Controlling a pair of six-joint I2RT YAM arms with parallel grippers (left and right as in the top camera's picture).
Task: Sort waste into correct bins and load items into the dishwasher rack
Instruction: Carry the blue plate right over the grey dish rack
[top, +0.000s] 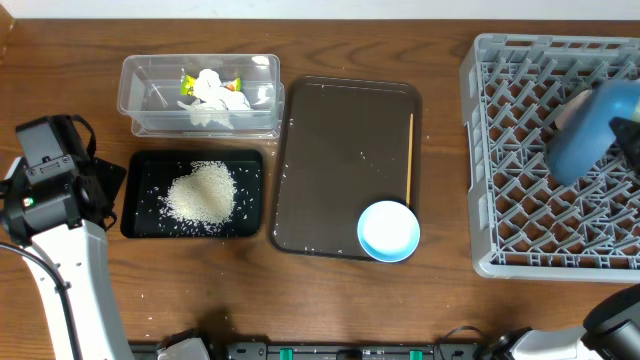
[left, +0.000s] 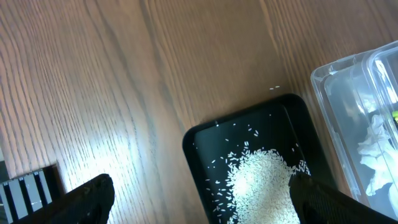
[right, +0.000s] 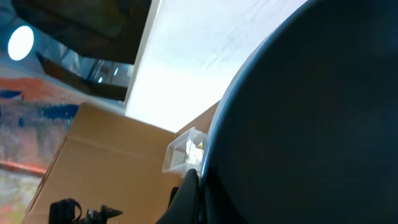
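Note:
My right gripper (right: 200, 186) is shut on the rim of the large blue plate (right: 311, 124), which fills the right wrist view. From overhead the plate (top: 593, 125) hangs tilted above the grey dishwasher rack (top: 520, 255). My left gripper (left: 202, 186) stands wide open and empty over the left end of the black tray (left: 193, 140) that holds the rice heap (left: 264, 183). The clear tub (top: 140, 95) contains the crumpled tissue (top: 215, 88) and the green-yellow wrapper (top: 186, 80). The small light-blue bowl (top: 388, 231) and the chopstick (top: 410, 155) lie on the brown serving tray.
The brown serving tray (top: 330, 160) sits in the middle between the black tray (top: 135, 225) and the rack. A few stray rice grains (left: 274, 88) lie on the wood beside the black tray. The left arm (top: 50, 200) stands at the table's left edge.

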